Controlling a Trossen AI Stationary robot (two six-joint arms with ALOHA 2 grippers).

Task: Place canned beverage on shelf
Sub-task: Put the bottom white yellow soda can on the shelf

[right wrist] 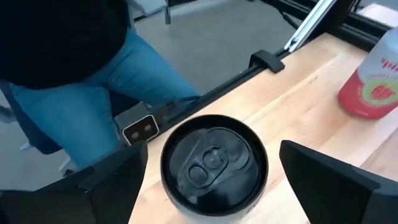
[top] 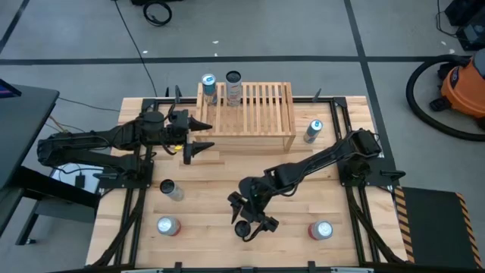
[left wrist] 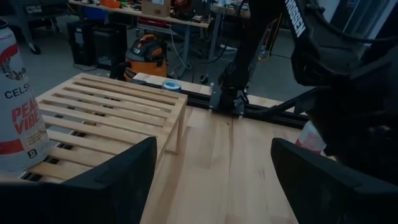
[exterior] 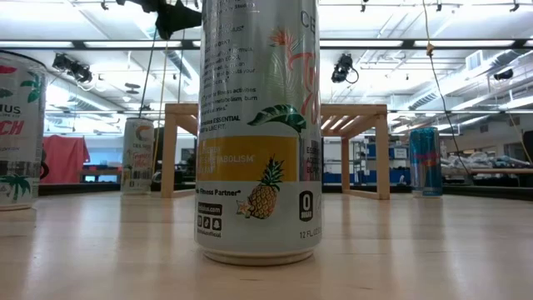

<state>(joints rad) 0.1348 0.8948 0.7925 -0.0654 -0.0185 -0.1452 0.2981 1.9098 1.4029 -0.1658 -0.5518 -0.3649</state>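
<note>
A pineapple-print can with a black top (right wrist: 214, 160) stands upright on the plank table near its front edge, and fills the low view (exterior: 258, 133). My right gripper (top: 247, 215) is open above it. Its fingers (right wrist: 323, 180) stand on either side of the can's top with small gaps, touching nothing. The slatted wooden shelf (top: 254, 110) stands at the table's far middle, with two cans (top: 209, 85) upright at its far left. My left gripper (top: 198, 138) is open and empty by the shelf's left front corner (left wrist: 177, 102).
Other cans stand on the table: one right of the shelf (top: 313, 130), two at the front left (top: 168, 225), one at the front right (top: 322, 230). A person in jeans (right wrist: 93, 81) sits just beyond the near edge. An orange vacuum (top: 462, 83) stands on the floor.
</note>
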